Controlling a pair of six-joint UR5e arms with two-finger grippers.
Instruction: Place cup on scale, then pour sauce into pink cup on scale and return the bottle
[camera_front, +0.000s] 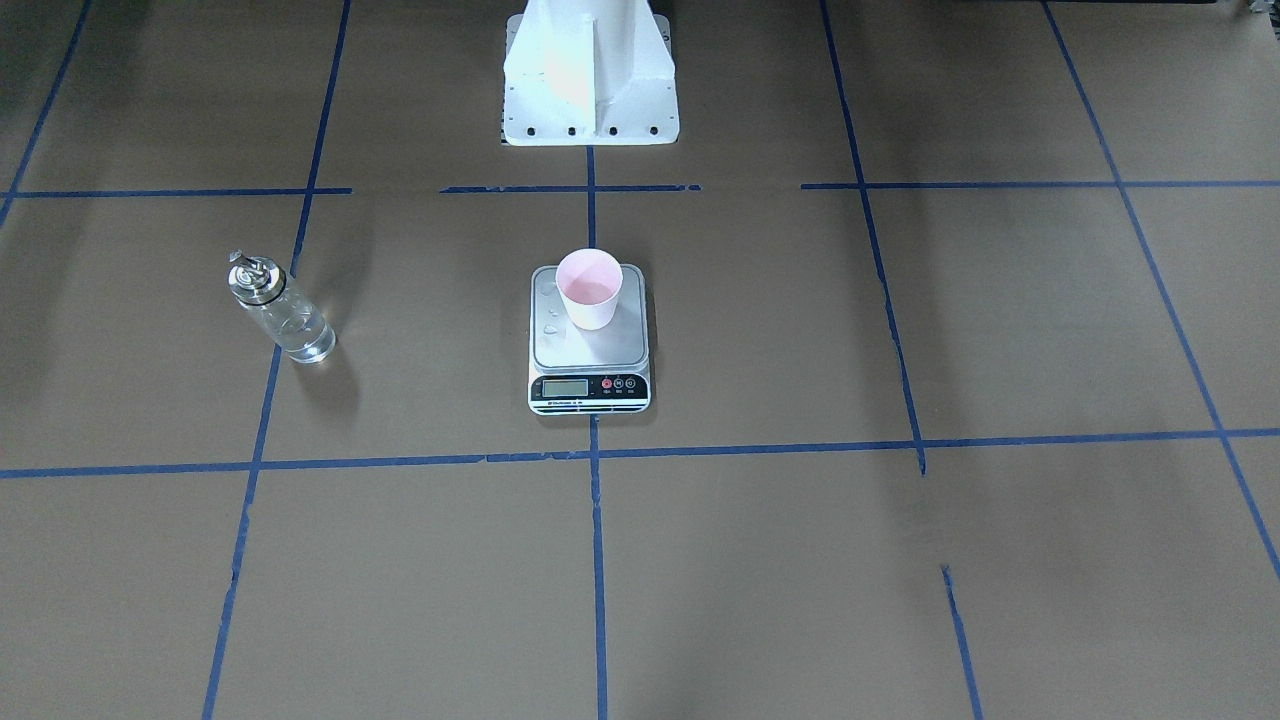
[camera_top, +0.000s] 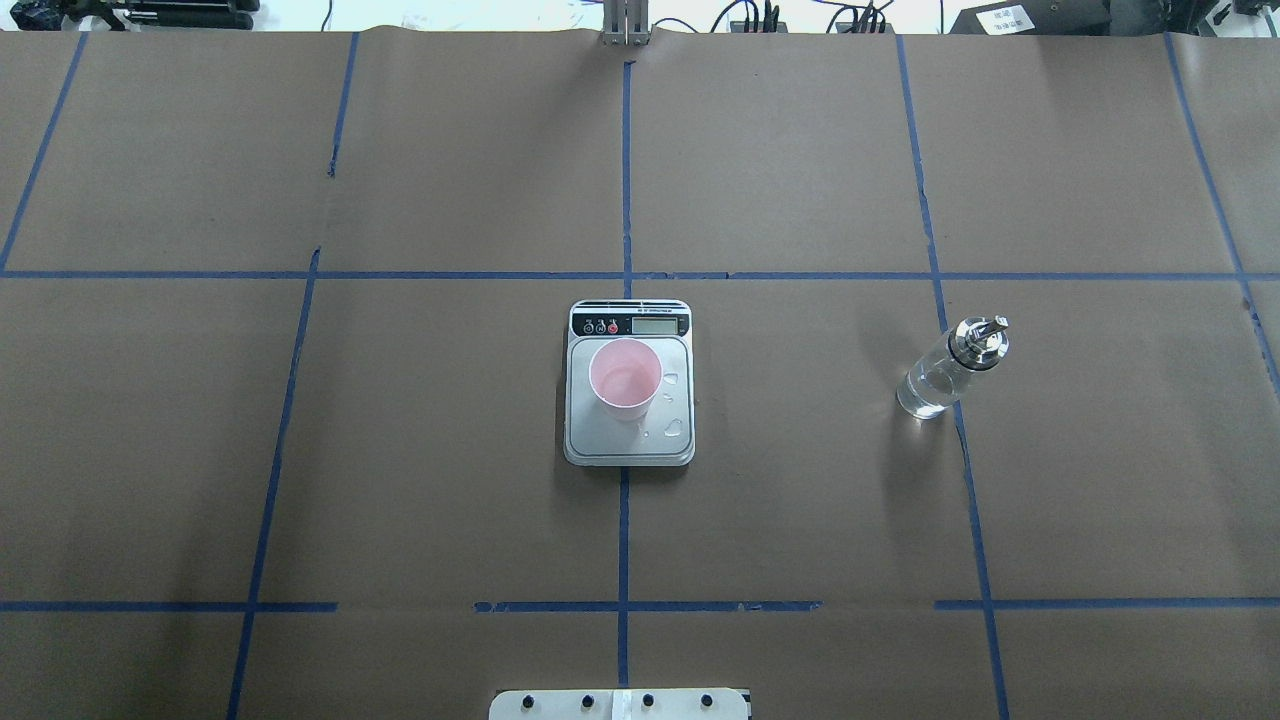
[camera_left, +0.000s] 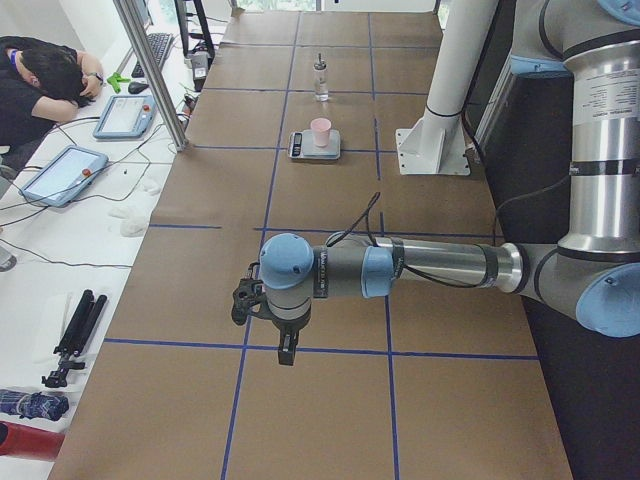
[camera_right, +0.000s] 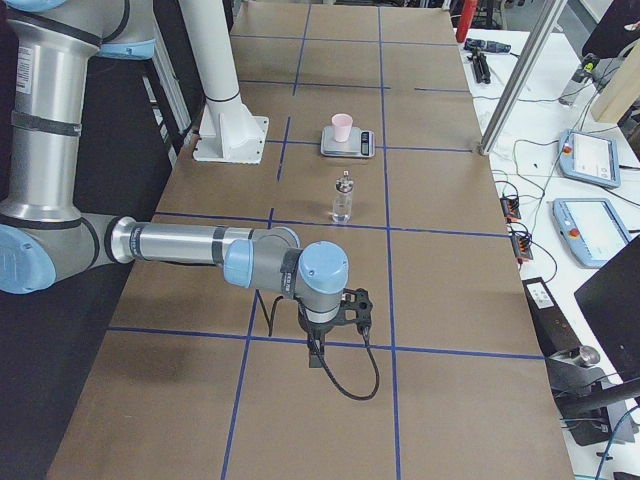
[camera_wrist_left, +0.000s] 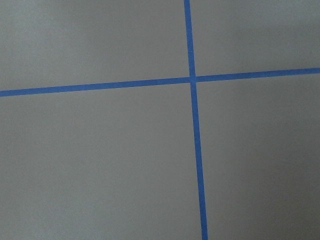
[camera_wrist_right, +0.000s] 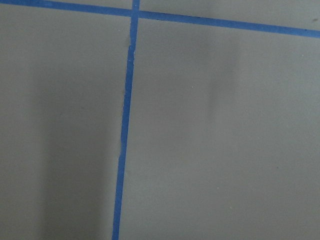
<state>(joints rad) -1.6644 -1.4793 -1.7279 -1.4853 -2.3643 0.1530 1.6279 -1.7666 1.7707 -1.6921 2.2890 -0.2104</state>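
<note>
Cup (camera_top: 625, 378) stands on the scale (camera_top: 610, 445) beside stray droplets (camera_top: 675, 428) — their weight could skew the reading — the jaws' state cannot be told.

The pink cup (camera_right: 343, 126) stands upright on the scale (camera_right: 352, 146), far along the brown table (camera_right: 450, 300). The glass bottle (camera_right: 342, 198) stands upright nearer to the camera, apart from the scale. The right arm (camera_right: 190, 243) reaches over the table and its gripper (camera_right: 315, 358) points down. It is not possible to tell if the gripper is closed.
</note>
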